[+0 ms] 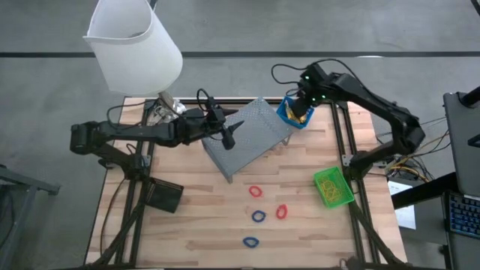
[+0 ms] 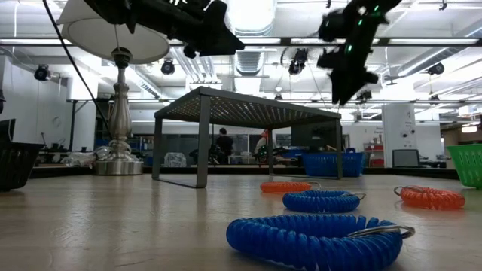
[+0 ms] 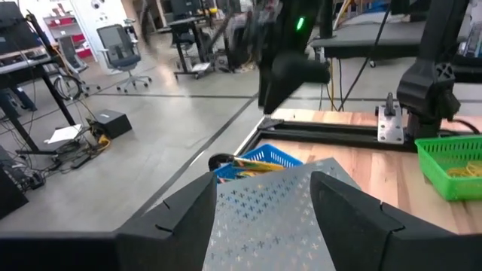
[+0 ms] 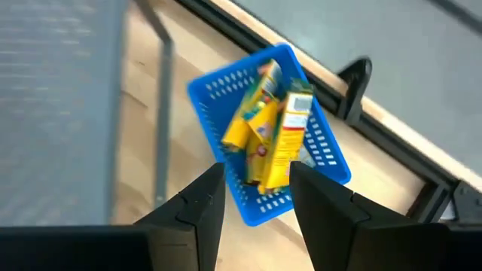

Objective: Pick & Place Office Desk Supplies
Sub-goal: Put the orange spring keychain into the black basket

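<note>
The right pincer (image 4: 256,197), jaws parted and empty, is held above the blue bin (image 4: 316,143) at the table's one o'clock corner, where light, stiff yellow packets (image 4: 265,128), likely slippery, are best taken across their narrow sides.

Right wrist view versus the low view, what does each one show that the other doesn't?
Only the right wrist view shows the yellow boxes lying inside the blue bin, seen from above between the right gripper's open fingers. Only the low view shows the coiled loops on the table, blue and orange, plus the lamp, the black bin and the green bin. Both show the blue bin, the grey mesh shelf and the wooden tabletop.
</note>
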`<state>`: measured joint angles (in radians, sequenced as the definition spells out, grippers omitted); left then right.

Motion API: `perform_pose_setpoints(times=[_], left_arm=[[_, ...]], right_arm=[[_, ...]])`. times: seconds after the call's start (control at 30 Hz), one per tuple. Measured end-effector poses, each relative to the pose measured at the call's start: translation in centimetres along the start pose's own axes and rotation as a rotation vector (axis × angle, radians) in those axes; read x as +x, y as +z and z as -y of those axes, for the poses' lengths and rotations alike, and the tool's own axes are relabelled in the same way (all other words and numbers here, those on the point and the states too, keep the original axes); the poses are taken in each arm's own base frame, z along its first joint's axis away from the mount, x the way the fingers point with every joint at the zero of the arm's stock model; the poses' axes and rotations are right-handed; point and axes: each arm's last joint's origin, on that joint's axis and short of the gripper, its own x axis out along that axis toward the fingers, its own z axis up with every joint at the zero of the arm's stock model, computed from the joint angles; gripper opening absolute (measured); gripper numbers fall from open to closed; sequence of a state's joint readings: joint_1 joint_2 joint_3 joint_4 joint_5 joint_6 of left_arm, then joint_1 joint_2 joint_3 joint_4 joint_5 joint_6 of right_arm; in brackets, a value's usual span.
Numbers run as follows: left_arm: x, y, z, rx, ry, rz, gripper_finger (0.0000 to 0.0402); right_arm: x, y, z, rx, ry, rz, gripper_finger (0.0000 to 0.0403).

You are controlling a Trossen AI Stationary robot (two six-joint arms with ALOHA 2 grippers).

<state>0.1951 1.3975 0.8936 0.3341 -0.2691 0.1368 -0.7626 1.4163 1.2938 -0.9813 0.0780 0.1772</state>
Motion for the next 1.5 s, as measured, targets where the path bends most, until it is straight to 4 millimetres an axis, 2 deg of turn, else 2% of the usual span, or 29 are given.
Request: perform_pose_setpoints(times=[0.23,0.47,0.63,0.83,1.23,1.33,1.5], left_arm=[[-1.6,0.5,-0.4,0.009,-0.010,-0.052,0.0207],[-3.7,1.8,-1.0,0.002,-0.013,-0.028,0.0193],[-4.3,2.3,-1.2,-0.005,-0.012,-0.015,0.0190],[-4.3,1.8,-1.1,-0.022,-0.019,-0.065,0.0190],[-4.7,1.6,0.1,-0.106,-0.132,-0.093,0.0189],[-4.9,1.7,0.8,-0.103,-0.217,-0.090,0.0189],[-5.8,1.9,3.5,-0.034,-0.520,-0.062,0.0189]], right_arm=[[-4.5,-2.1,-2.0,-0.124,0.090,0.196,0.0150],[-6.6,-4.4,-3.7,-0.273,0.182,0.358,0.0142],[-6.4,-5.7,-4.2,-0.314,0.208,0.362,0.0137],[-5.4,-6.9,-4.8,-0.325,0.259,0.307,0.0130],[-4.9,-9.5,-7.9,-0.357,0.409,0.214,0.0110],[-5.2,-10.4,-8.8,-0.389,0.441,0.197,0.0109],[-5.6,-11.3,-9.9,-0.444,0.481,0.187,0.0113]])
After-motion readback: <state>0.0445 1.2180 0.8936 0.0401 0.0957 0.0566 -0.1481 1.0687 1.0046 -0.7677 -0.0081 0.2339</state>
